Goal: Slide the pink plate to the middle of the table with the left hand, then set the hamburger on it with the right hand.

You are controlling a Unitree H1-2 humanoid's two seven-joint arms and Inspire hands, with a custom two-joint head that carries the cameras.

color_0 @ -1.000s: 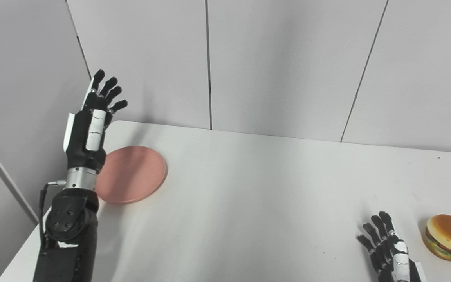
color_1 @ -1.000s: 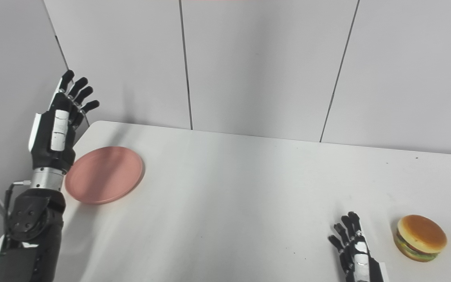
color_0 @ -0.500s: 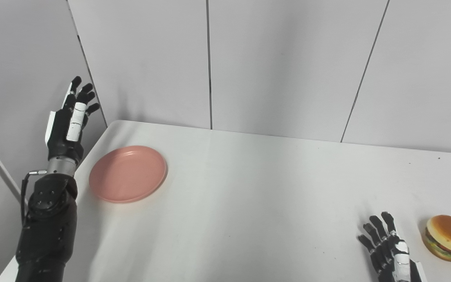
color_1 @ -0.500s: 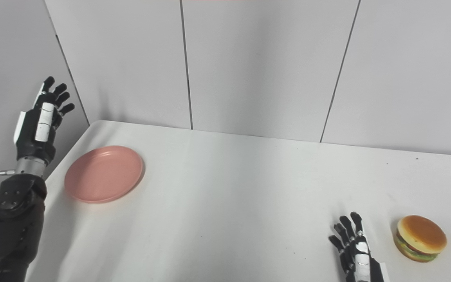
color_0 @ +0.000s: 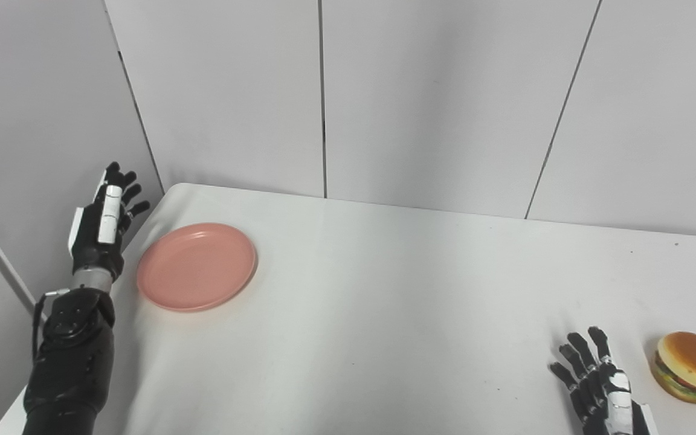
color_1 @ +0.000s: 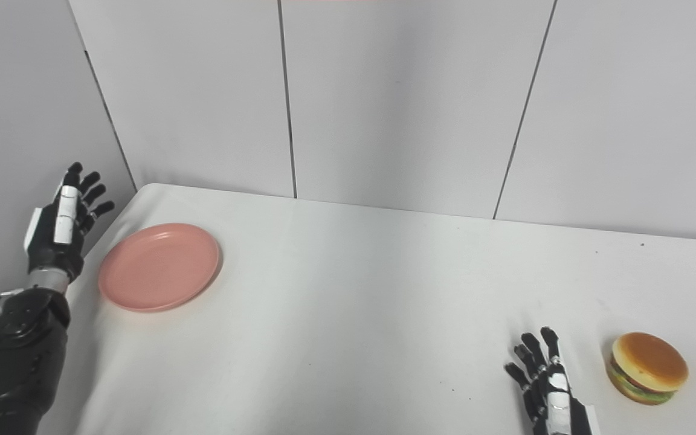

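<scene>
The pink plate hasn't moved; my left hand has dropped from above to just off its outer rim, fingers spread, so I judge the push is about to start. It's round, shallow, empty. The hamburger sits just outside my right hand, spread and idle.

Lighting: bright, even, diffuse; source not in view. White surface and grey wall panels evenly lit, no hard glare. Faint sheen across the middle of the surface. Shadows soft and short: a thin dark edge along the near right rim of the plate, a small dim patch left of the hamburger, a grey smear on the surface beside the left arm. Focus sharp throughout, no motion blur. Wall seams lean outward toward the picture sides. Both views match in exposure.
</scene>
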